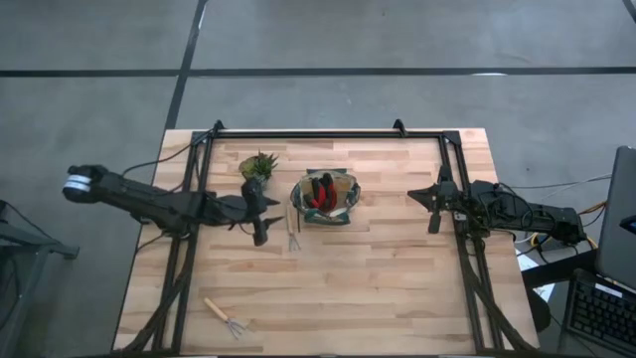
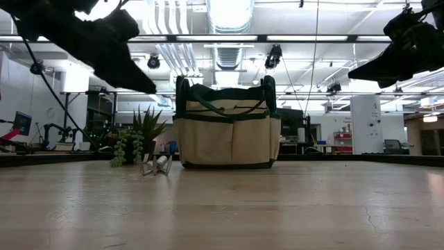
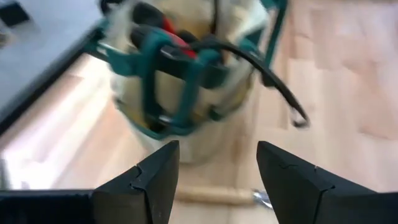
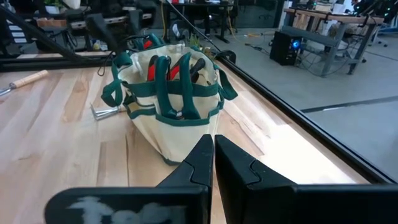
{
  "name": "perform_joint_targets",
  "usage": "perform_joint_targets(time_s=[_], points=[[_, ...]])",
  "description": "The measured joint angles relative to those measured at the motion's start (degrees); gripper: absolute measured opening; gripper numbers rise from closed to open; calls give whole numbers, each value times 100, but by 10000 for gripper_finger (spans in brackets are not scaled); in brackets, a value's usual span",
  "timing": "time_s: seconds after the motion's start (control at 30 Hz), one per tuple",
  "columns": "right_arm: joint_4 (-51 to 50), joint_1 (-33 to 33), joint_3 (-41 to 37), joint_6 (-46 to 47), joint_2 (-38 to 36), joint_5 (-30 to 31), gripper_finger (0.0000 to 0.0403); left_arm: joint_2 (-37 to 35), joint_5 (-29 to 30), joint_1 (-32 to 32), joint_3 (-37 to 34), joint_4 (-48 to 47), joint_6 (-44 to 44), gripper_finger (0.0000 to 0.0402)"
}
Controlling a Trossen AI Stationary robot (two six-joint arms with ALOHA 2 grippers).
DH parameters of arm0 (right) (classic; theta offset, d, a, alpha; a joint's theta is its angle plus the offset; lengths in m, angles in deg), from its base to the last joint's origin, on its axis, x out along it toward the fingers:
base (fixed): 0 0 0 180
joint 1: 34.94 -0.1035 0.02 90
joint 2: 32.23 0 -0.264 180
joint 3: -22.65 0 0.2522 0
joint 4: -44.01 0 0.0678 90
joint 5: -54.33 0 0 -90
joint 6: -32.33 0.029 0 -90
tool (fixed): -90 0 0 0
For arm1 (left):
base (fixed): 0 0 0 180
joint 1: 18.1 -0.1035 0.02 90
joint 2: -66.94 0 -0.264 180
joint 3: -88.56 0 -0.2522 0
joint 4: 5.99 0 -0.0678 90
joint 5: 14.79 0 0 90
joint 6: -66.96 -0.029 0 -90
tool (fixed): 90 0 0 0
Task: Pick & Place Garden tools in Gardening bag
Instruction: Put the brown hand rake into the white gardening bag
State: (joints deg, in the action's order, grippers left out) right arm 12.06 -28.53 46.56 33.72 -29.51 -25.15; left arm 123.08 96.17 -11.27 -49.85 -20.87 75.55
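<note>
**A:** Which step is judged to be in hand?

**B:** The gardening bag [image 1: 325, 199] is seen at the centre of the high view, with the red-and-black glove [image 1: 320, 192] and dark shears handles already inside. One fork [image 1: 293, 230] lies just left of the bag, almost against it; a second fork [image 1: 225, 316] lies well apart at the lower left. The left gripper [image 1: 260, 237] is held above the table beside the nearer fork, its fingers partly open and nothing held, so that fork is taken as the next pick.

**A:** What is called for next?

**B:** A descent over the wooden handle, a closing of the fingers, then a lift over the bag's rim. The right gripper [image 1: 434, 225] is parked right of centre, fingers pressed together and empty.

**A:** What is hidden?

**B:** The fork's tines are cut off in the left wrist view. The bag's contents are blurred there. The small plant [image 1: 258, 165] is partly masked by the arm.
</note>
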Motion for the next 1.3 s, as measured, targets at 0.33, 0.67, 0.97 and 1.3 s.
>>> perform_joint_targets(time_s=[0.33,0.67,0.97,1.3], points=[[0,-1,0,-18,0,0,8,32,-104,628,0,-113,409,218],[0,-2,0,-24,0,0,8,973,-158,990,0,168,1203,218],[0,-2,0,10,0,-1,8,2227,-228,1135,0,957,1288,218],[0,-2,0,-10,0,0,8,3073,-417,1211,0,1779,1532,218]])
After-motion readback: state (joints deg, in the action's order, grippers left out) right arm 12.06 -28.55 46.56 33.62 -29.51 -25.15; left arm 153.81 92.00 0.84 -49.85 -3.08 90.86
